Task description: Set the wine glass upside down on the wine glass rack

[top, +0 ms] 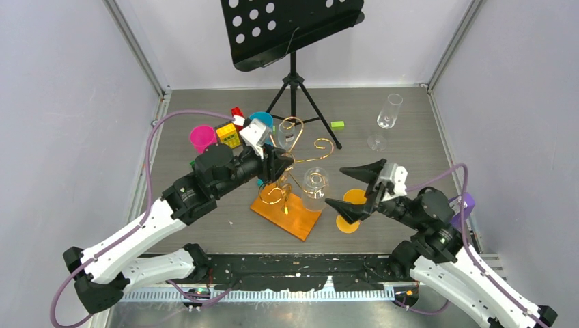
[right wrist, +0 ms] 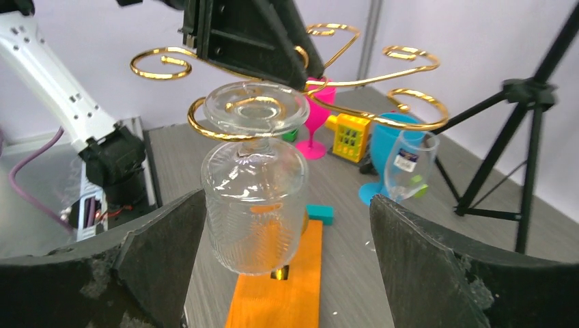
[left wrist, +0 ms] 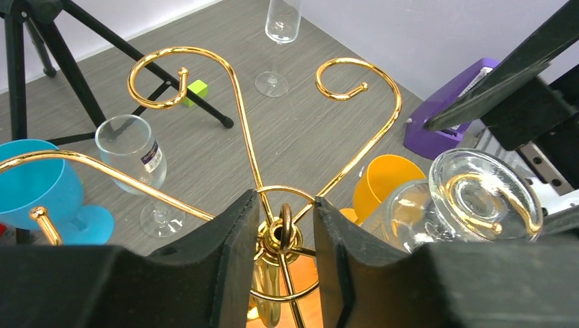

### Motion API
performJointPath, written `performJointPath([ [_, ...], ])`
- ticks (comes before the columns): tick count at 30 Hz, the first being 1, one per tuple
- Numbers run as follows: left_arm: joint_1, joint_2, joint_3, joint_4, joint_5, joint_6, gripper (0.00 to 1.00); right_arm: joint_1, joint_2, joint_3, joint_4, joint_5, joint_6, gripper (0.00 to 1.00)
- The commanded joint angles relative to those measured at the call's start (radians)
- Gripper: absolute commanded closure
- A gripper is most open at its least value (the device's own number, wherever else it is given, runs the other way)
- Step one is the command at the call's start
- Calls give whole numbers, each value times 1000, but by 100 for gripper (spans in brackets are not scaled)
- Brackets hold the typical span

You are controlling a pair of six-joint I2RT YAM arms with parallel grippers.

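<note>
Wine glass [right wrist: 252, 198] being carried upside down, foot caught in loop of wine glass rack [top: 287, 213], near middle of surface [top: 410, 116], toward near edge. Right tool [top: 336, 187] being held released, fingers wide either side of bowl, apart. Left tool [left wrist: 287, 219] being held parted around rack's central stem, gaps showing.

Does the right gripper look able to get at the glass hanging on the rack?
Likely yes: the right gripper is open, facing the glass with nothing between; the left gripper is at the rack stem, aside.
</note>
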Motion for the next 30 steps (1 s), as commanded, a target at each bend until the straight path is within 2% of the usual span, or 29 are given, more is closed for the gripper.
performJointPath([
  [1,3,-20,-4,15,-15,-5,58,-3,-85,28,-31,137,24,5],
  [9,3,-58,27,-3,-6,-23,37,-3,-150,52,-146,290,95,5],
  [13,3,-77,71,-32,-6,-27,31,-2,-156,61,-189,400,160,4],
  [17,3,-97,141,-84,-20,-27,27,-3,-120,112,-311,541,263,1],
  [19,4,-109,178,-116,-33,-22,26,-3,-83,167,-413,610,317,5],
  [26,3,-135,276,-212,-112,17,22,-2,92,378,-843,803,435,29],
  [30,5,-125,313,-248,-129,51,21,-2,201,479,-1058,814,473,34],
])
